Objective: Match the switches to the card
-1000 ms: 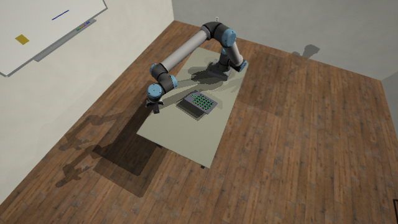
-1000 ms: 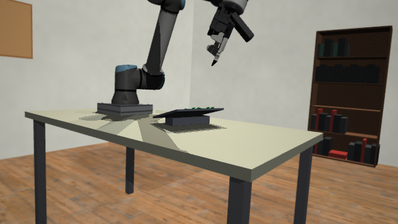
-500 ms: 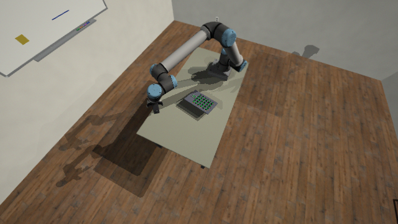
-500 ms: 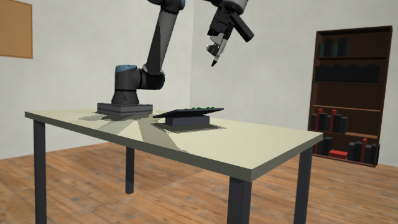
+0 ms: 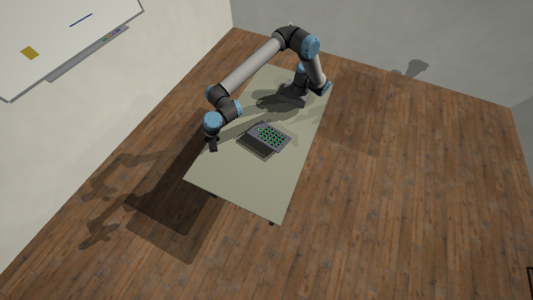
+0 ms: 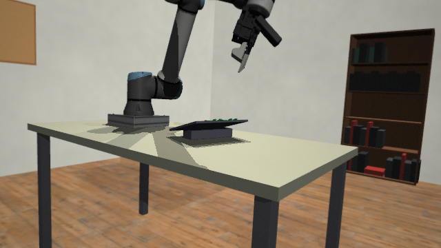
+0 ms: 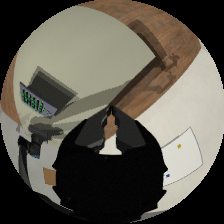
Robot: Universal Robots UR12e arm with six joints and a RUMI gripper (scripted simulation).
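Note:
A dark grey switch panel (image 5: 267, 142) with a grid of small green and dark switches sits tilted on a block on the table. It also shows in the exterior view (image 6: 209, 124) and small at the left of the wrist view (image 7: 34, 100). The card is too small to make out. My gripper (image 5: 213, 147) hangs high above the table's edge, well off to the side of the panel. In the exterior view the gripper (image 6: 241, 63) is far above the panel. In the wrist view the fingertips are together with nothing between them.
The arm's base (image 6: 138, 119) stands on the table behind the panel. A bookshelf (image 6: 386, 103) stands by the far wall and a whiteboard (image 5: 50, 37) hangs on the side wall. The table edge lies under the gripper.

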